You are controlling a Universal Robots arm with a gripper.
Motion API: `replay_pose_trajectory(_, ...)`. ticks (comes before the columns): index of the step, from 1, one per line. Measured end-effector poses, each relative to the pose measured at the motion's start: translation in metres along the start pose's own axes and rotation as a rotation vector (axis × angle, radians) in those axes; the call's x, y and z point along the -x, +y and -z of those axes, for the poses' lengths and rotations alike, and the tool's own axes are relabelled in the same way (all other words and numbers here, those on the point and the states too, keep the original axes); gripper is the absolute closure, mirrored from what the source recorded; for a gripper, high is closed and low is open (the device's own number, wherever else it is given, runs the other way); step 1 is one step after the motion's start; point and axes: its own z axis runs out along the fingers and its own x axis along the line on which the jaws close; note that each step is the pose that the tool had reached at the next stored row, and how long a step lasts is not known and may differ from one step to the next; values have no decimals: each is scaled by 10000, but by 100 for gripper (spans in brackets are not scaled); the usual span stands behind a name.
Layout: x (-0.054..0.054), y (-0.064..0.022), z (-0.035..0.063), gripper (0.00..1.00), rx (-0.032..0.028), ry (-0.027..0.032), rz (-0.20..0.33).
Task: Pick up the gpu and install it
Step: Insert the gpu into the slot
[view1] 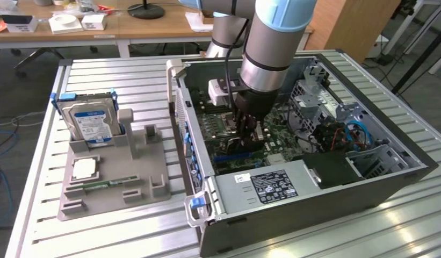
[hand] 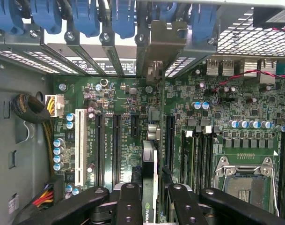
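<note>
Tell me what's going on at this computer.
The robot arm reaches into the open computer case with its tool closed on the gpu. The card stands on edge over the motherboard, among the expansion slots, with its metal bracket at the rear slot openings. Whether it is fully seated cannot be told. Beside the case, a hard drive stands in a grey holder.

The gpu [hand: 149,164], a thin dark card gripped between the jaws, stands on edge over the motherboard [hand: 123,101].
</note>
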Motion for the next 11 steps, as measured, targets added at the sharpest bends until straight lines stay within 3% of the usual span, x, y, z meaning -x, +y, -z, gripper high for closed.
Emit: replay_pose_trajectory(11,0,-1,-9,73,0,0,43)
